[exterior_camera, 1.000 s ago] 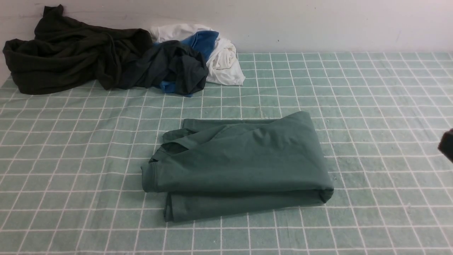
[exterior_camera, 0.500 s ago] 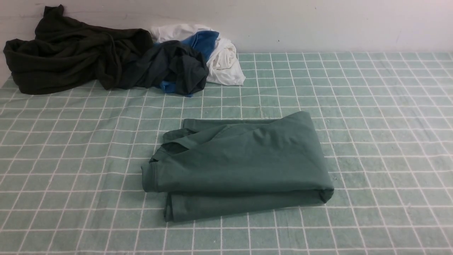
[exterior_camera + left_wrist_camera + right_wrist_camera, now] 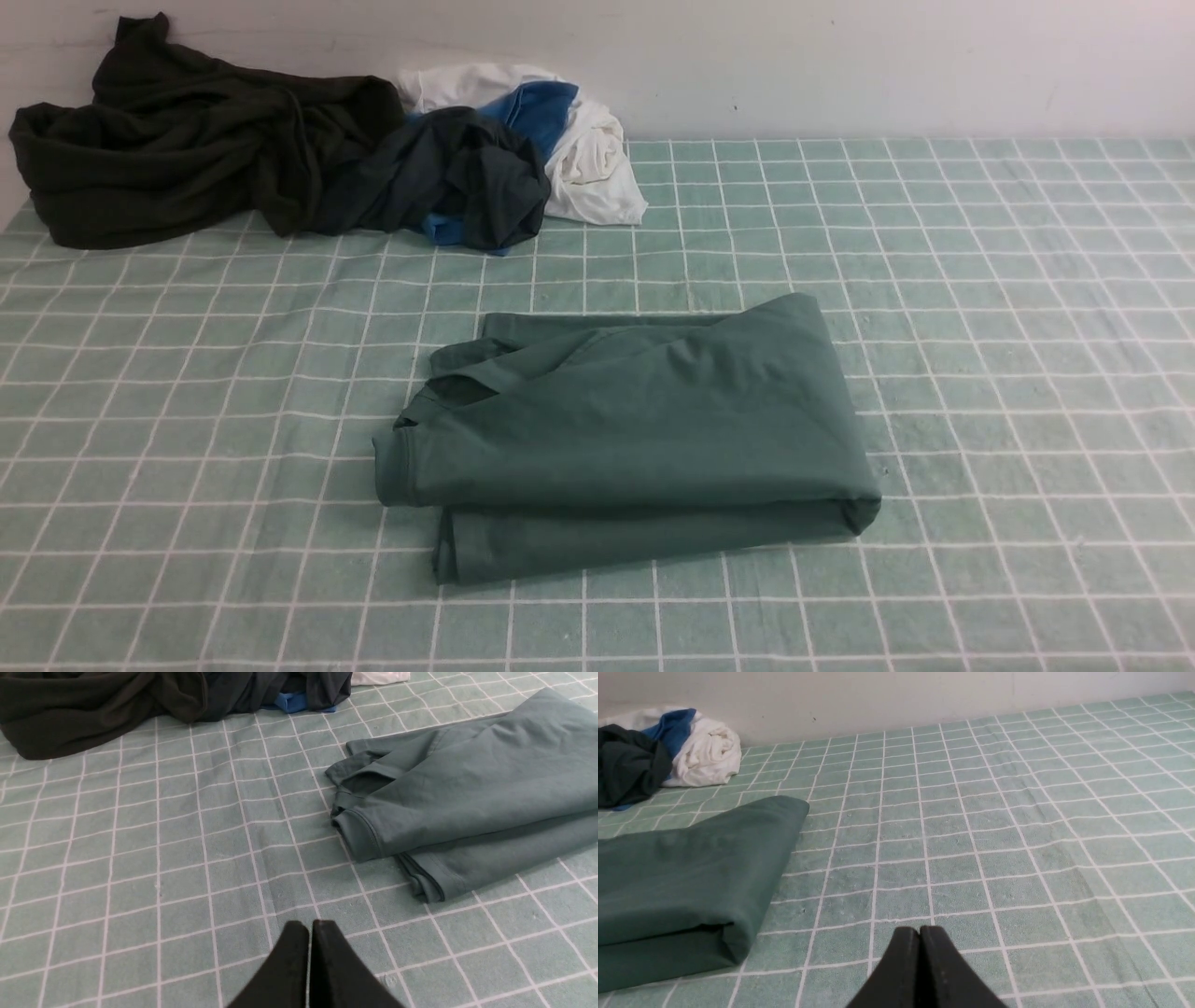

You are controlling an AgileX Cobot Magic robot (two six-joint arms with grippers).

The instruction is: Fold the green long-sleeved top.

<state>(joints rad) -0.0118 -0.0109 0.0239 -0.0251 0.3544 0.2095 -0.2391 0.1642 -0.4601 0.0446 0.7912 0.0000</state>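
The green long-sleeved top lies folded in a compact rectangle at the middle of the checked cloth, its hem bands stacked at the left end. It also shows in the left wrist view and the right wrist view. Neither gripper shows in the front view. My left gripper is shut and empty above bare cloth, apart from the top's left end. My right gripper is shut and empty above bare cloth, apart from the top's right end.
A very dark olive-black garment lies crumpled at the back left. A dark grey-and-blue garment and a white one are heaped beside it against the wall. The checked cloth covers the table.
A dark part of my right arm at the right edge of the front view one second ago has left that view. The folded top has not moved.
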